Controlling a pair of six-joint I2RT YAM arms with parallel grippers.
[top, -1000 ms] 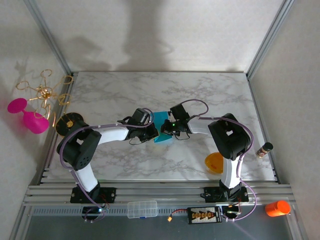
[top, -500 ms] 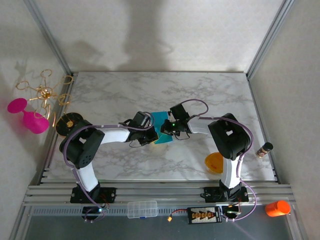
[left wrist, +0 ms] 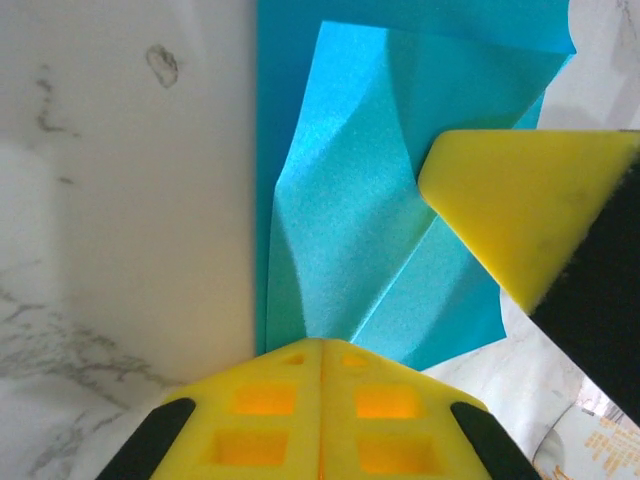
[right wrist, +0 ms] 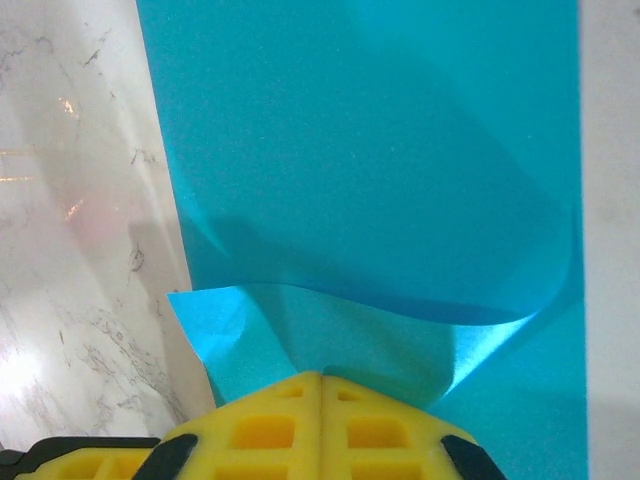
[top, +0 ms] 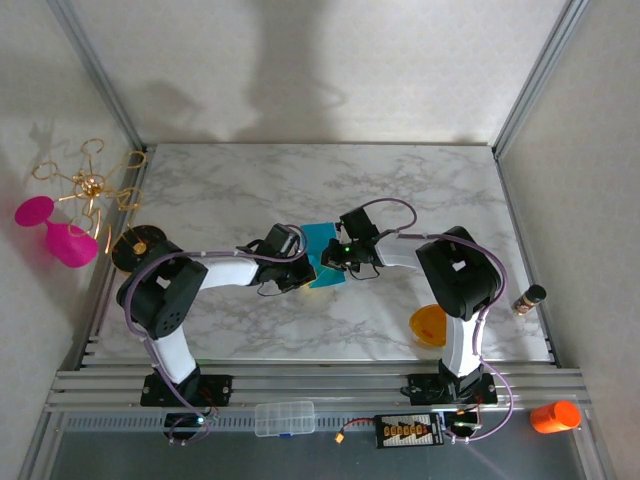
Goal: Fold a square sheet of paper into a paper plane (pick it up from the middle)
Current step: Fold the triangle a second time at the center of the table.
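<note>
Paper point(top: 322, 251) partly folded, at the centre of the top view on the counter point(top: 430, 190).
Left gripper point(left wrist: 320, 346) is closed, pinching the paper's creased edge. Right gripper point(right wrist: 320, 378) is closed on a curled-up flap from the opposite side. The rest of the sheet is creased and bent. Orange bowl point(top: 428, 325) sits lower right, well apart.

The left arm point(top: 165, 300) and the right arm point(top: 455, 275) are built from black joint housings and white link shells, with purple cables point(top: 137, 290) looped alongside. The fingers point(left wrist: 262, 412) are moulded in yellow, patterned with square recesses, and mounted on black.
</note>
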